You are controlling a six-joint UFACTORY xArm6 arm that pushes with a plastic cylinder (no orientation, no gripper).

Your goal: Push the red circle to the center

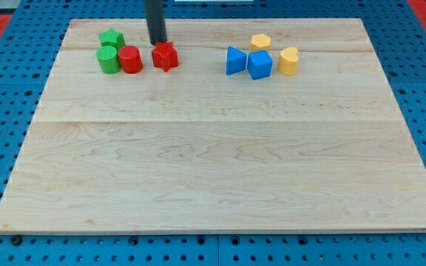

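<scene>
The red circle (130,59) sits on the wooden board (220,170) near the view's top left, touching a green circle (109,60) on its left. A red star (166,56) lies just right of the red circle with a small gap. My tip (157,42) is at the star's upper left edge, up and to the right of the red circle, apart from it. The dark rod runs up out of the view's top.
A green block (112,40) lies above the green circle. At the view's top right are a blue triangle (235,60), a blue cube (259,64), a yellow hexagon (260,42) and a yellow heart-like block (288,60). Blue pegboard (6,89) surrounds the board.
</scene>
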